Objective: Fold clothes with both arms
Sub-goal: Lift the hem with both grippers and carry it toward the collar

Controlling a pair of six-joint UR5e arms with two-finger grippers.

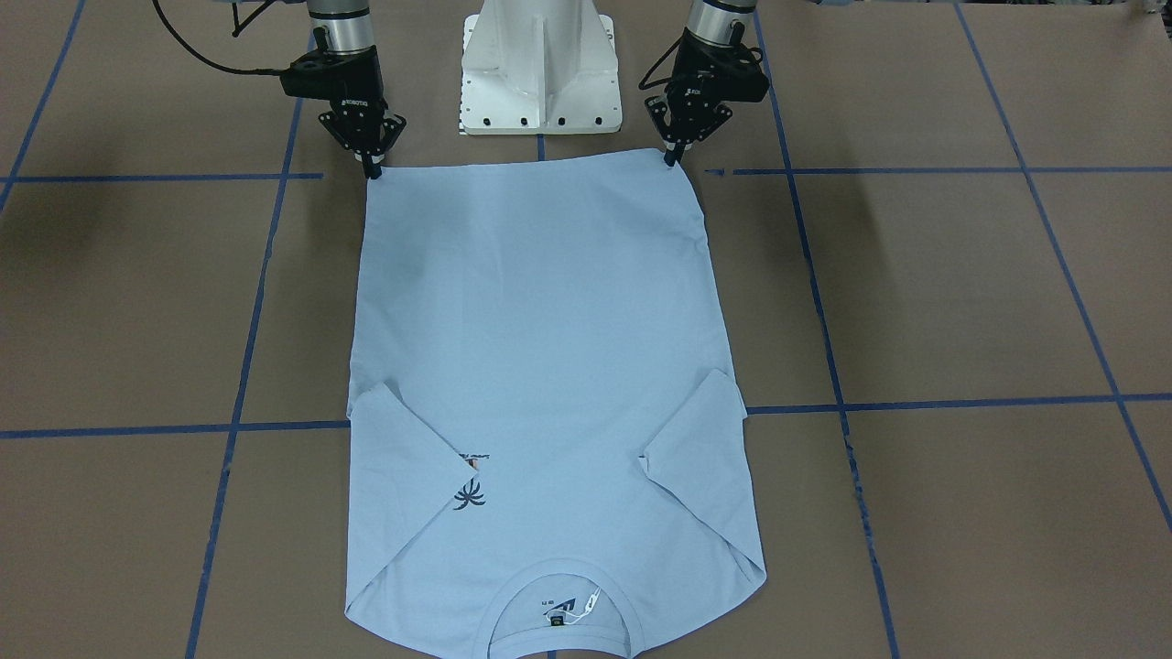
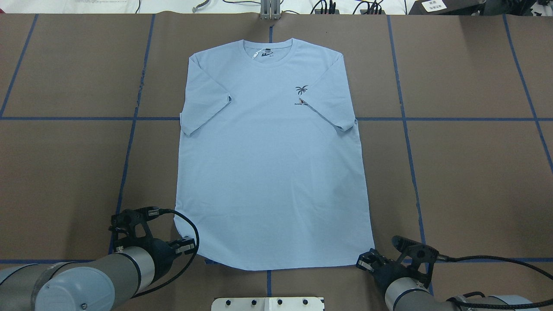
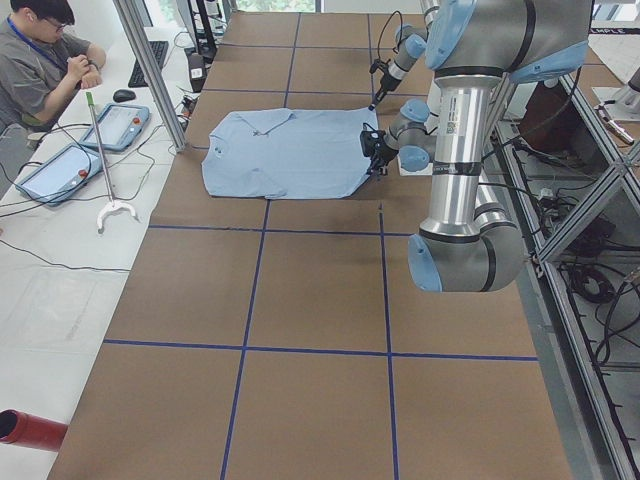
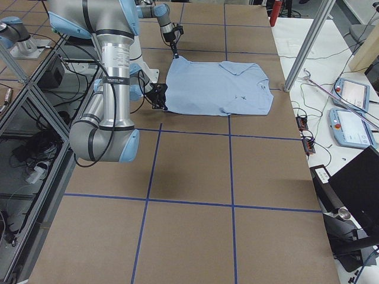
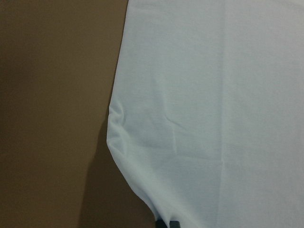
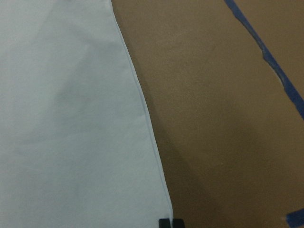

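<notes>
Together, 2 grippers (image 1: 675,159) (image 1: 371,170) pinch T-shirt (image 1: 540,320) hem corners.

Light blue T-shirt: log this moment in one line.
light blue short-sleeved T-shirt: flat, sleeves folded in | left hand: shut on hem corner | right hand: shut on other hem corner

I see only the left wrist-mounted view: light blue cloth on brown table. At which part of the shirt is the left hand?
Observer: The left hand is at one hem corner of the T-shirt, on the robot's side; its fingers look closed on the cloth.
Operator: And the right hand?
Observer: The right hand is at the other hem corner and also looks closed.
Operator: Are the sleeves spread out?
Observer: No, both sleeves are folded inward over the chest; one partly covers the palm-tree print.
</notes>
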